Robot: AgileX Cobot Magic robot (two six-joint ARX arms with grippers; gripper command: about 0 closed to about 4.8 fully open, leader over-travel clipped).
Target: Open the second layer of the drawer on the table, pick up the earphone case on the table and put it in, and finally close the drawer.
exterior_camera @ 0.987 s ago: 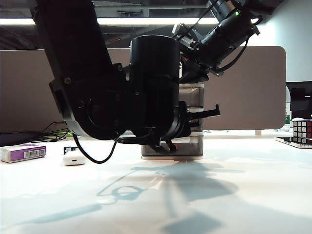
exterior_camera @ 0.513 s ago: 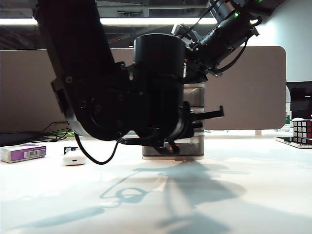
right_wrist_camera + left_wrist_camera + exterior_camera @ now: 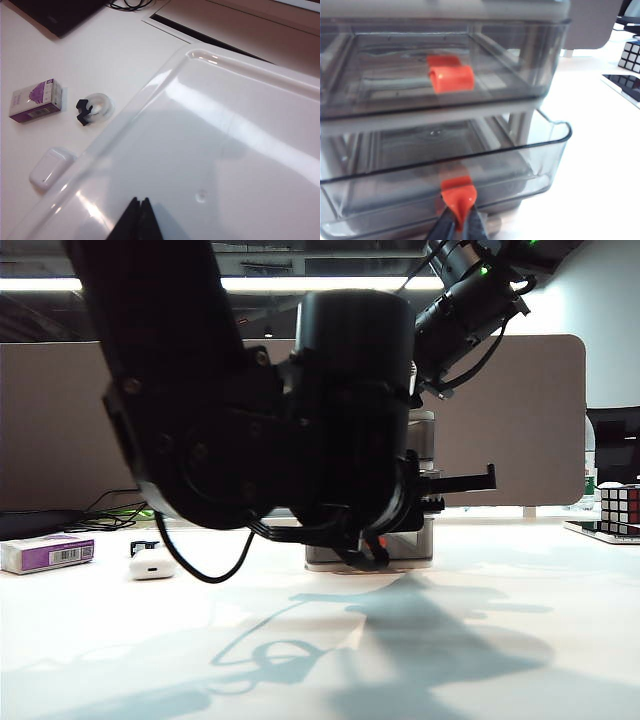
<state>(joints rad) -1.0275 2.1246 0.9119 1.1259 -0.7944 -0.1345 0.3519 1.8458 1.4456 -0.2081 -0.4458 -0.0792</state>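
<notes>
Rightward across the exterior view, the left arm has carried its wrist along, and the drawer (image 3: 420, 540) has slid that way too. The left gripper (image 3: 459, 220) is pinched on the red-orange tab (image 3: 457, 192) of the second layer (image 3: 530, 155), which juts out of the drawer. The right gripper (image 3: 137, 220), fingers together, rests on the drawer's top. The earphone case (image 3: 152, 563) lies well left of the drawer; the left arm hides most of the unit.
</notes>
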